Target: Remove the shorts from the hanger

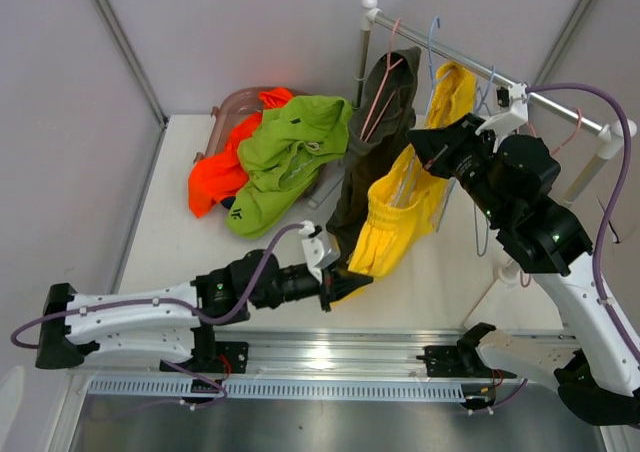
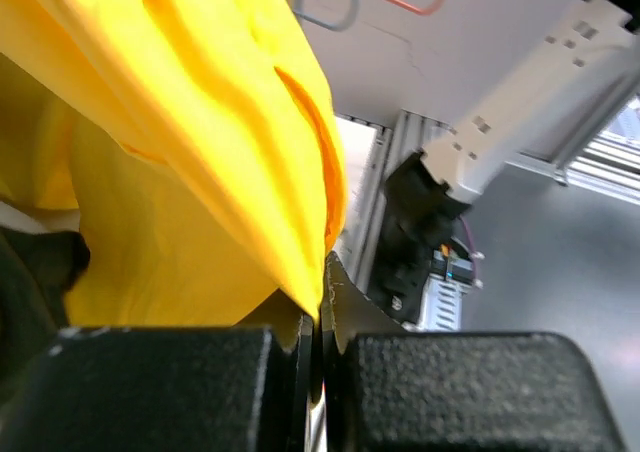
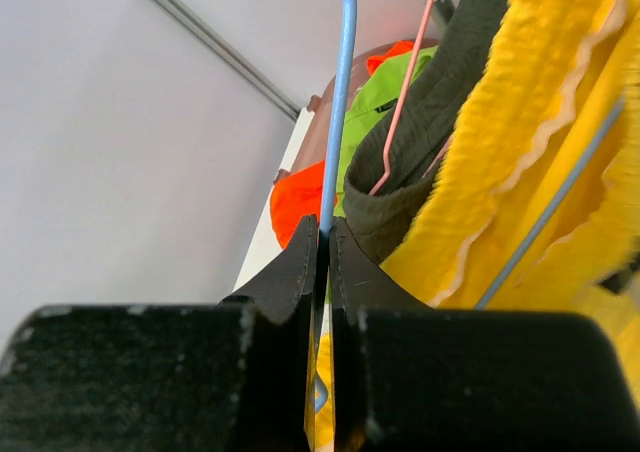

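The yellow shorts [image 1: 405, 217] hang from a blue wire hanger [image 3: 343, 92] on the rack's rail [image 1: 480, 67]. My left gripper [image 1: 345, 284] is shut on their lowest corner, and the yellow fabric [image 2: 200, 122] runs down to a tip pinched between the jaws of that gripper [image 2: 322, 317]. My right gripper [image 1: 418, 152] is up by the waistband, and the right wrist view shows this gripper [image 3: 324, 242] shut on the blue wire. The dark olive shorts [image 1: 375, 142] hang beside them on a pink hanger [image 1: 385, 82].
Lime green shorts [image 1: 285, 157] and orange shorts [image 1: 215, 177] lie heaped at the back left of the table, over a pinkish basket [image 1: 235, 107]. Bare wire hangers [image 1: 575, 132] dangle further right on the rail. The rack's post [image 1: 610, 152] stands at the right.
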Action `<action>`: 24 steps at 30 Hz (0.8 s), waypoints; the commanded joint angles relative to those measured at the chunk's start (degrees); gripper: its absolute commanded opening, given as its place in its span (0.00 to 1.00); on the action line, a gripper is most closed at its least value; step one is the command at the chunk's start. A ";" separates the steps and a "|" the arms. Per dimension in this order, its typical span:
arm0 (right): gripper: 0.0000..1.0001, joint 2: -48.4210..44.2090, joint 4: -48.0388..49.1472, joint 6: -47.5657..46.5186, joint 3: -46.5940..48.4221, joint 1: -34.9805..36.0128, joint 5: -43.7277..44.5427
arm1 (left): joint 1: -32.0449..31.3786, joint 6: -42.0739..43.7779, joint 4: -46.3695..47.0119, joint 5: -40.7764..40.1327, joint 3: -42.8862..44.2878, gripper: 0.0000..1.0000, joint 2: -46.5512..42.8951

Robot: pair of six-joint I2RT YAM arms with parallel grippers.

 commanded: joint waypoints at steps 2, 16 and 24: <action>0.00 -2.94 8.76 -3.59 -0.57 -0.28 5.42 | -8.04 -4.80 -3.14 -9.77 -7.20 0.00 -6.05; 0.00 -5.66 5.34 0.72 -0.75 -0.28 4.10 | -7.01 -3.40 -4.37 -21.38 4.88 0.00 10.44; 0.00 -10.50 -5.71 8.97 -0.76 -0.28 2.52 | 8.01 -5.43 -13.94 -19.89 24.74 0.00 23.03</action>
